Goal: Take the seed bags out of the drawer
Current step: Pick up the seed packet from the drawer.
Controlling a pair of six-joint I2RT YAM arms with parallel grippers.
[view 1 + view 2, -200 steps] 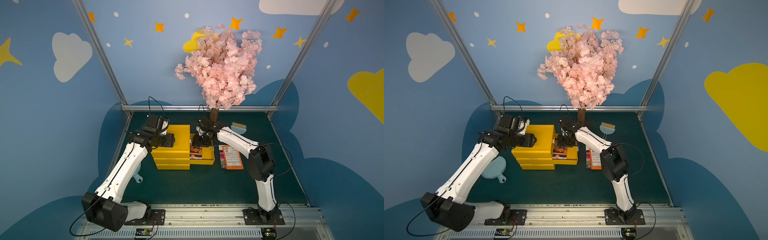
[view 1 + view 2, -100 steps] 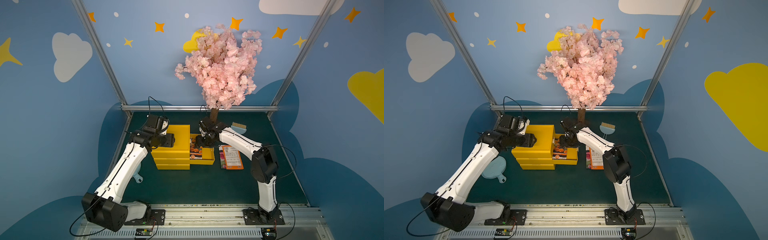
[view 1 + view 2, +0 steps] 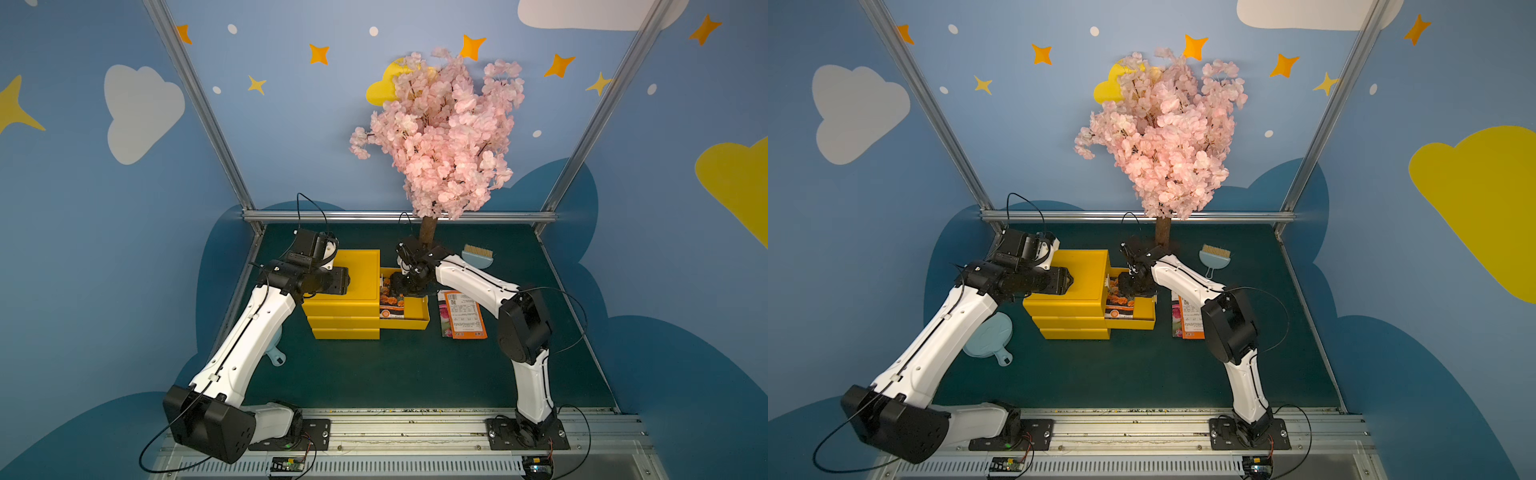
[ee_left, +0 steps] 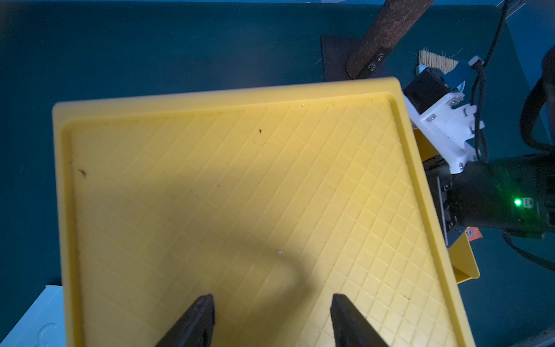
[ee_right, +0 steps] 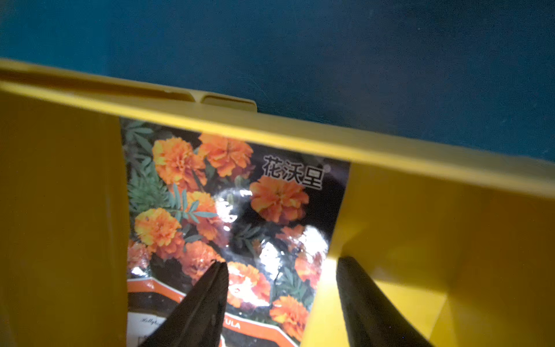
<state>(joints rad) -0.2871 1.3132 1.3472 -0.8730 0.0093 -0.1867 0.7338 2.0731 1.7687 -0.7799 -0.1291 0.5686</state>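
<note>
Over the last second the right gripper [image 5: 282,261] seems to have eased slightly lower into the pulled-out drawer [image 3: 420,311]. Its jaws stand apart, one finger over the marigold seed bag [image 5: 228,195] on the drawer floor and the other just past its edge, so nothing is gripped yet. This bag looks next to come out, joining two bags [image 3: 463,316] on the green mat [image 3: 395,374] to the right. The left gripper [image 4: 271,297], jaws open and empty, has stayed above the yellow cabinet [image 3: 359,276]. A blossom tree [image 3: 440,137] and a brush [image 3: 478,255] stand far back, against blue painted walls [image 3: 104,249].
</note>
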